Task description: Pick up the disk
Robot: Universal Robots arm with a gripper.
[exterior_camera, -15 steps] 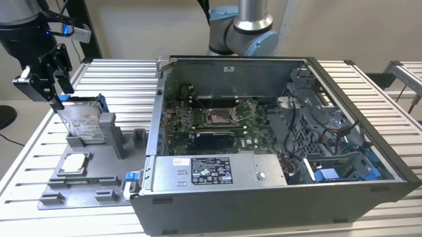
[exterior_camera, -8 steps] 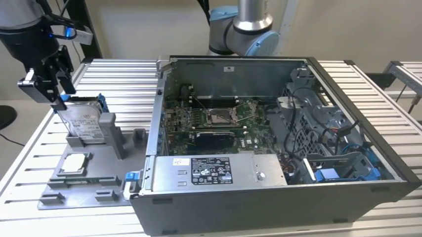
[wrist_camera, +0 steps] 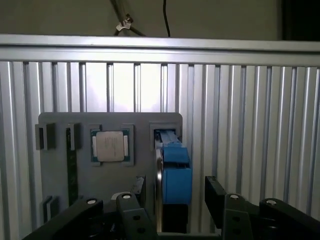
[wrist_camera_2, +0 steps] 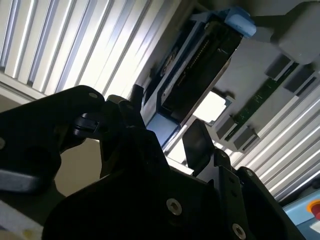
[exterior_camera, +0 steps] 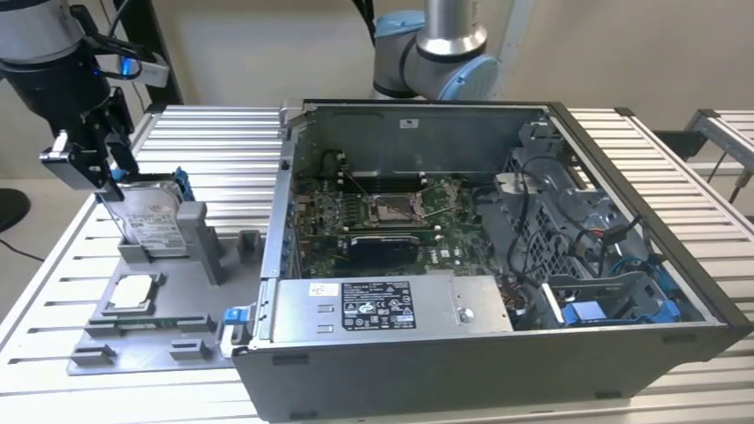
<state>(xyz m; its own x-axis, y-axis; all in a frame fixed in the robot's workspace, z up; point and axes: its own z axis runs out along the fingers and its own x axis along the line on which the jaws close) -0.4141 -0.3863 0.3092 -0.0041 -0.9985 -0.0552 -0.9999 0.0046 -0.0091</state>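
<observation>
**Open gripper sits over the standing disk**

The disk (exterior_camera: 154, 216) stands up on its edge in a slot of a flat grey holder (exterior_camera: 189, 305). In the exterior view its white label faces the camera, and a blue frame runs along its edge. In that view the disk is at 9 o'clock from the big computer case (exterior_camera: 471, 371). The holder lies just beside the case. Both rest on a table (exterior_camera: 48, 256) made of long metal slats.

The black gripper (exterior_camera: 115, 172) is right at the top of the disk, a little toward 11 o'clock from the disk's middle in the exterior view. It is open wide enough for the disk to fit in between. In the first wrist view the gripper (wrist_camera: 176, 184) has one of its fingers (wrist_camera: 214, 192) on each side of the disk's (wrist_camera: 175, 165) blue edge. A thin gap shows on both sides, so it has hold of nothing. The second wrist view also shows the disk (wrist_camera_2: 200, 65) standing in line with the space between the two fingers.

A small square silver chip (exterior_camera: 130, 293) lies flat on the holder, at 6 o'clock from the disk in the exterior view. The first wrist view shows the chip (wrist_camera: 110, 146) beside the disk's slot.

The case has its side off. A green board (exterior_camera: 377, 212) sits in its middle, and a long grey box (exterior_camera: 377, 305) with a label lies at the case's 6 o'clock side.
</observation>
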